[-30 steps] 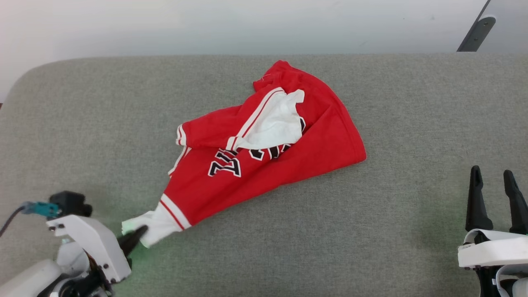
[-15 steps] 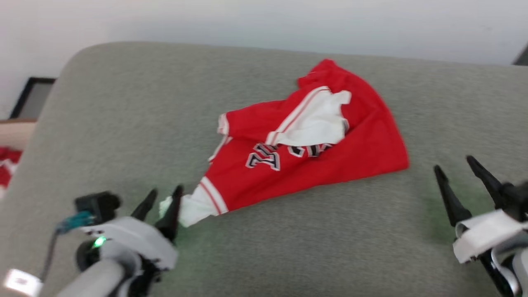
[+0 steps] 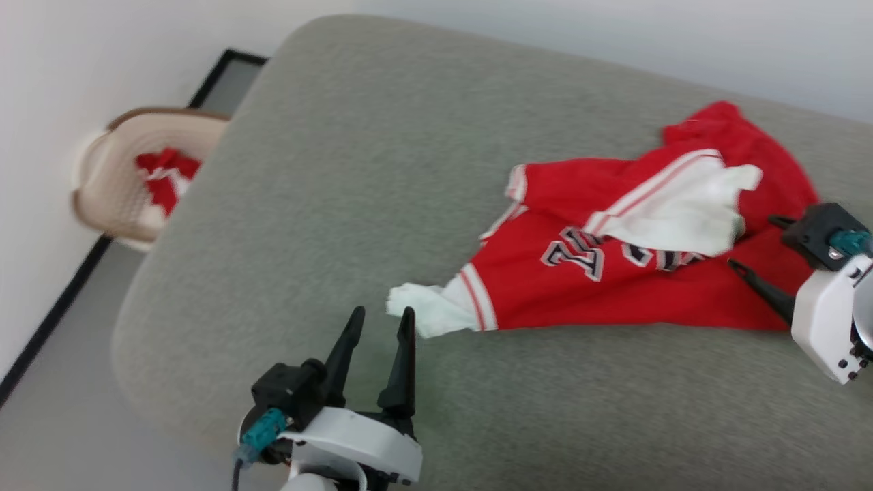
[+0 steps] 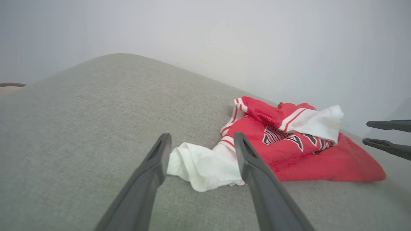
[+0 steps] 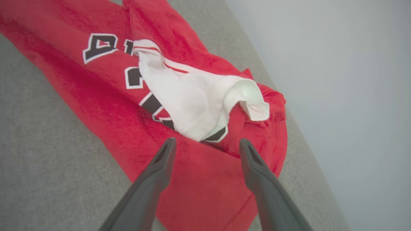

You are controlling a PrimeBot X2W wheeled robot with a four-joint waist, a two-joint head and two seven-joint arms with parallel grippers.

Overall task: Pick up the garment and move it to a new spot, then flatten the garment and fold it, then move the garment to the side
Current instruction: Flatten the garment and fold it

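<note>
Garment [image 3: 614, 300] crumpled, left hand [image 3: 382, 311] spread beside sleeve [image 3: 423, 315], right hand [image 5: 208, 140] spread

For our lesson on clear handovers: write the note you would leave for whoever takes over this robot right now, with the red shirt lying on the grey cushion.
Left gripper: jaws open, empty, with the near white sleeve just ahead of them.
Right gripper: jaws open, empty, over the red body of the garment near its far end.
Things: the garment lies crumpled on the grey cushion, its other white sleeve flopped over the lettering.
Done: no flattening or folding shows.
Left: flatten it, fold it, then move it to the side.
</note>
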